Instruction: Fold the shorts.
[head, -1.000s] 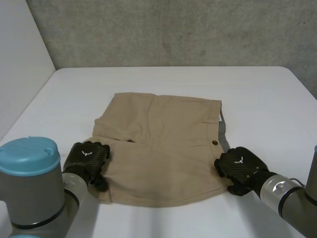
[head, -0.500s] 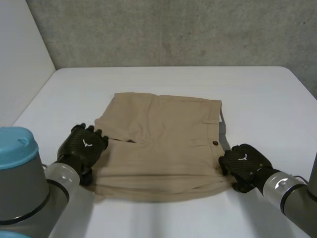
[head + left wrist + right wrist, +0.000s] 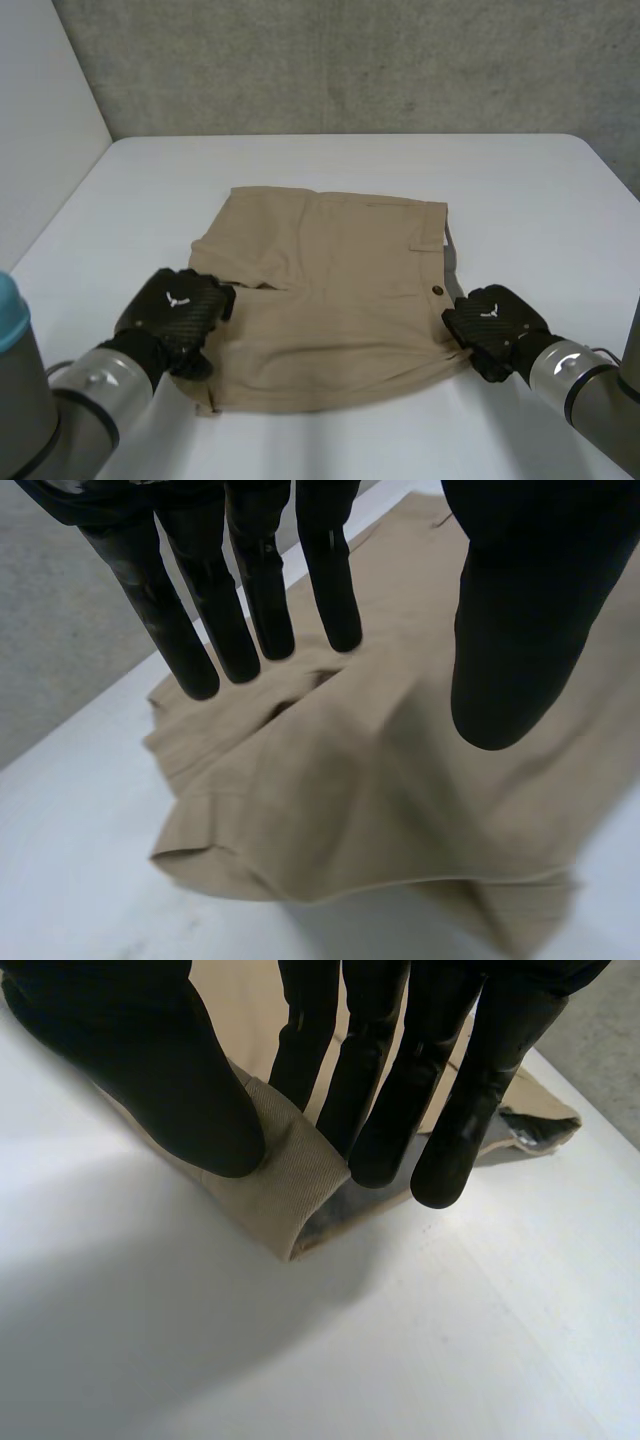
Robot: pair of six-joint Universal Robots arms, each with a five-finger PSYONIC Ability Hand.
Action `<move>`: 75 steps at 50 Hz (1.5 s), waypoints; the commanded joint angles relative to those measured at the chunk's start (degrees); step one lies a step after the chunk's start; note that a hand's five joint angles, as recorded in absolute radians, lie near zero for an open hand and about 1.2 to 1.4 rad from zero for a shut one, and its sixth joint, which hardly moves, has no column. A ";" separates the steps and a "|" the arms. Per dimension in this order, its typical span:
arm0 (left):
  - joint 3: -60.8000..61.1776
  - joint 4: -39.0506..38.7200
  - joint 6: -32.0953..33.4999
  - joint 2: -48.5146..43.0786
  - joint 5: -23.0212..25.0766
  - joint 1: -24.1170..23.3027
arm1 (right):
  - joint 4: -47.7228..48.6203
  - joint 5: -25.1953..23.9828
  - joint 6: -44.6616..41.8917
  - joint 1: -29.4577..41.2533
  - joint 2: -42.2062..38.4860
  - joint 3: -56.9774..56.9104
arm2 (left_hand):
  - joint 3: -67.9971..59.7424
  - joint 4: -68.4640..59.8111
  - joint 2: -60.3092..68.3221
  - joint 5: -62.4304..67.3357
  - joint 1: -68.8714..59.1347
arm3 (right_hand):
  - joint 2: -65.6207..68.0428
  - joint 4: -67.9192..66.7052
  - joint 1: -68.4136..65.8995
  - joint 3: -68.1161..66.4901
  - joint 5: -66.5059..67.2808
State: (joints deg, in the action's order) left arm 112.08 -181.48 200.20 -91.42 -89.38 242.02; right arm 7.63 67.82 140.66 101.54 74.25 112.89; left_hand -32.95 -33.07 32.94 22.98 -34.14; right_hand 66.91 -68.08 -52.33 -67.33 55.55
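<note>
On the table (image 3: 330, 160), the shorts (image 3: 330, 290) are pinched at one edge by the right hand (image 3: 495, 322); nothing is held by the stretched-out left hand (image 3: 178, 310), so a crooked fold could be made

You brought the left hand (image 3: 178, 312) up.
It came over the left edge of the shorts (image 3: 330, 300); their near hem rumpled.

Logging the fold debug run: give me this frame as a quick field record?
garment: tan shorts, lying on the white table
left hand: open, fingers straight above the shorts' near left corner
right hand: pinching the shorts' near right edge between thumb and fingers
button: on the shorts, beside the right hand
fold: near edge rumpled, not squared
</note>
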 commanded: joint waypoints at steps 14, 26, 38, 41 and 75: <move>5.16 9.48 -5.88 1.70 0.69 -4.19 | -0.68 12.60 18.77 6.21 -1.83 -8.38 | -11.92 -11.79 11.93 11.89 -10.73 | 13.09 -11.92 -27.67 -12.67 14.45; 4.81 -2.91 -5.79 -4.19 -8.61 -0.23 | -0.68 12.25 18.51 6.56 -1.83 -7.07 | -4.35 -4.22 4.36 4.32 -3.16 | 13.09 -11.92 -27.67 -12.67 14.45; 2.71 -4.15 -5.79 -10.17 -9.85 0.12 | -0.51 12.07 18.33 6.91 -1.65 -6.36 | -4.51 -4.39 4.53 4.49 -3.32 | 13.09 -11.92 -27.67 -12.67 14.45; 1.92 -4.59 -5.79 -10.79 -9.85 0.21 | -0.51 12.07 18.25 7.26 -1.65 -6.27 | -5.02 -4.89 5.03 4.99 -3.83 | 13.09 -11.92 -27.67 -12.67 14.45; 0.16 0.41 -5.61 6.05 4.71 5.92 | -12.27 12.60 5.07 6.65 7.65 -8.55 | -47.05 -46.93 47.06 47.02 -45.86 | 13.09 -11.92 -27.67 -12.67 14.45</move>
State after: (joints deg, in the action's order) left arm 112.82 -187.80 195.12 -98.65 -94.71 245.14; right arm 3.01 80.50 152.02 108.63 76.33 105.78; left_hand -67.93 -68.31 68.27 54.09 -62.57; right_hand 66.91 -68.09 -53.90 -67.33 56.70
